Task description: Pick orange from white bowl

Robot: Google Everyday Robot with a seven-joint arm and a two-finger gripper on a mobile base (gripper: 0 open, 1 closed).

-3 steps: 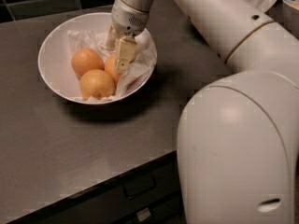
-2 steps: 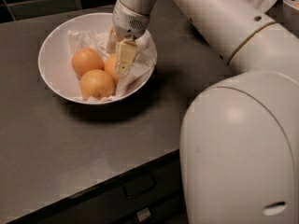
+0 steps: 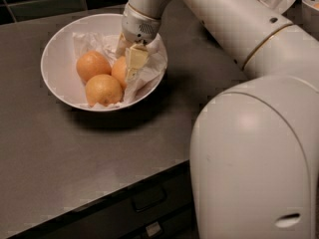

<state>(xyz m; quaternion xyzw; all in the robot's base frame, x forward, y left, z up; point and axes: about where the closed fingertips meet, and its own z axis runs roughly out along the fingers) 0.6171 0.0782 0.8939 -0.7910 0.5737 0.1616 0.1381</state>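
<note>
The white bowl (image 3: 55, 59), lined with crumpled white paper, stands on the dark counter at the upper left. Three oranges lie in it: one at the left (image 3: 92, 65), one at the front (image 3: 103, 89), and one at the right (image 3: 119, 71) that is partly hidden. My gripper (image 3: 128, 66) reaches down into the bowl from above. It sits right at the right-hand orange, between that orange and the paper on the bowl's right side.
My white arm (image 3: 234, 24) stretches across the upper right, and its large rounded body (image 3: 254, 163) fills the lower right. The dark counter (image 3: 60, 153) ends at a front edge with drawers below. Dark tiles run along the back wall.
My gripper has dropped slightly lower into the bowl beside the right-hand orange. The bowl and the oranges have not moved.
</note>
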